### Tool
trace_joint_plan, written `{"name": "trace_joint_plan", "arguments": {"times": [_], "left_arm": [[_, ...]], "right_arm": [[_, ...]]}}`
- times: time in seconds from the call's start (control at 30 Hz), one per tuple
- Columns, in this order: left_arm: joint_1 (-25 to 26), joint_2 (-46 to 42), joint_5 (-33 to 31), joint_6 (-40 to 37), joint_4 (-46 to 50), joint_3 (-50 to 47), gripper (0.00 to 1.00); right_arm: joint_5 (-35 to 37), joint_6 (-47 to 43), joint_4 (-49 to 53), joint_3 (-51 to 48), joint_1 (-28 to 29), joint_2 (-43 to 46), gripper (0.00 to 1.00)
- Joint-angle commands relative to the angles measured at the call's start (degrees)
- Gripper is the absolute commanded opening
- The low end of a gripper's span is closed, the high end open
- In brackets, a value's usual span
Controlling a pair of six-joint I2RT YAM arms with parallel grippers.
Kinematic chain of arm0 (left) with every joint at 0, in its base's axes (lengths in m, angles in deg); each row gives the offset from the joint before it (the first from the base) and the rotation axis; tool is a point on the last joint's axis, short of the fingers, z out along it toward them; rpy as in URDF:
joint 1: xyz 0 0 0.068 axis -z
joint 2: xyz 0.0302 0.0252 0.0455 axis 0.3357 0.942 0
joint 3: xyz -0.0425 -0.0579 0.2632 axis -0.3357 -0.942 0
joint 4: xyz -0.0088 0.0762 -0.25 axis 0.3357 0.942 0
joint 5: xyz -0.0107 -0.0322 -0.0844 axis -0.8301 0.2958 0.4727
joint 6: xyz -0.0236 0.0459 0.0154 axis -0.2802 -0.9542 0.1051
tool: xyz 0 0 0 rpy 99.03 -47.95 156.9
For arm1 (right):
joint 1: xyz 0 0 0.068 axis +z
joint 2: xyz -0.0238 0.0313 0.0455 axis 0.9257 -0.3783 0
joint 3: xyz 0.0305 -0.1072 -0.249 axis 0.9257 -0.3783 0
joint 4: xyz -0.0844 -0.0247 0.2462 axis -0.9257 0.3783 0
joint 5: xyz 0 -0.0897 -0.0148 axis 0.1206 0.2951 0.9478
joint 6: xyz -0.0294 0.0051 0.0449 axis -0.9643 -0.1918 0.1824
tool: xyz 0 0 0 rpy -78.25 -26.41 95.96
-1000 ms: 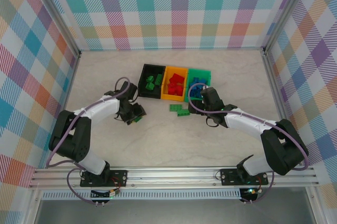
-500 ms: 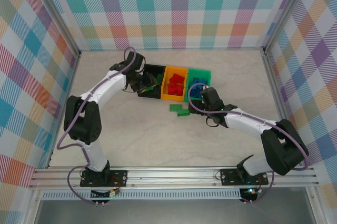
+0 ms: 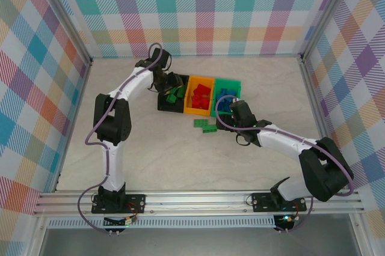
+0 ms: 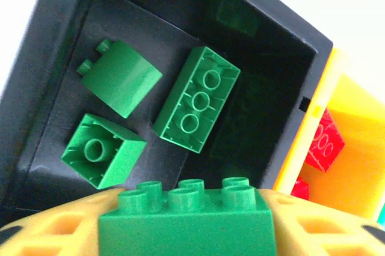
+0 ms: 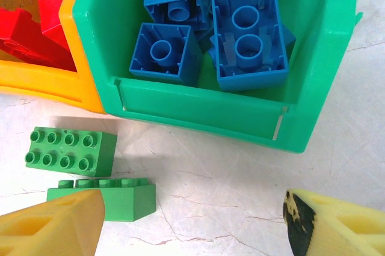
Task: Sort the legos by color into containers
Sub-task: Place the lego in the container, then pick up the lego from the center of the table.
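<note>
Green brick [image 4: 186, 225] is clamped in left gripper [image 3: 172, 88] at frame bottom, above black bin [image 4: 150, 21], where greens are collected | right gripper [image 5: 191, 219] is spread wide, empty, beside loose green bricks [image 5: 71, 149] at lower left, judged the next pickups.

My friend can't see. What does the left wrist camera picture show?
The left gripper holds a green studded plastic brick over an open black plastic bin. Three more green bricks lie inside that bin, and an orange plastic bin with red bricks sits beside it at the picture's right edge.
</note>
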Motion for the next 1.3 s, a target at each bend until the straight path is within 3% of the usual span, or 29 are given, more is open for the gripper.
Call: {"name": "trace_joint_plan", "arguments": {"times": [0.0, 0.2, 0.4, 0.57, 0.7, 0.83, 1.07, 1.27], "left_arm": [[-0.40, -1.54, 2.64, 2.30, -2.83, -1.27, 0.63], [-0.23, -7.72, 3.03, 2.97, -8.53, -7.92, 0.66], [2.29, -17.98, 0.26, 0.24, -18.89, -21.32, 0.69], [8.56, -26.64, -4.38, -4.81, -27.45, -32.91, 0.68], [15.26, -31.83, -10.17, -10.31, -28.32, -38.03, 0.68], [21.17, -36.22, -12.94, -10.78, -33.18, -45.41, 0.68], [30.63, -37.11, -16.45, -9.22, -38.18, -52.39, 0.68], [35.62, -31.02, -22.39, -14.96, -29.13, -46.81, 0.68]], "right_arm": [[0.57, -0.06, -0.54, -0.56, 0.00, 1.71, 0.78], [0.19, 0.09, -0.69, -0.55, -0.01, 1.41, 0.78], [-0.41, 0.18, -0.63, -0.13, -0.01, 0.60, 0.78], [-0.34, 0.34, -0.63, -0.06, -0.02, 0.24, 0.78], [-0.82, 0.55, -1.21, -0.42, -0.01, 0.39, 0.78], [-0.87, 0.57, -0.97, -0.12, -0.01, 0.16, 0.78], [5.01, -1.15, 1.51, 0.60, -0.72, 0.83, 0.79], [2.08, 0.50, -0.11, -1.09, -3.33, 1.77, 0.79]]}}
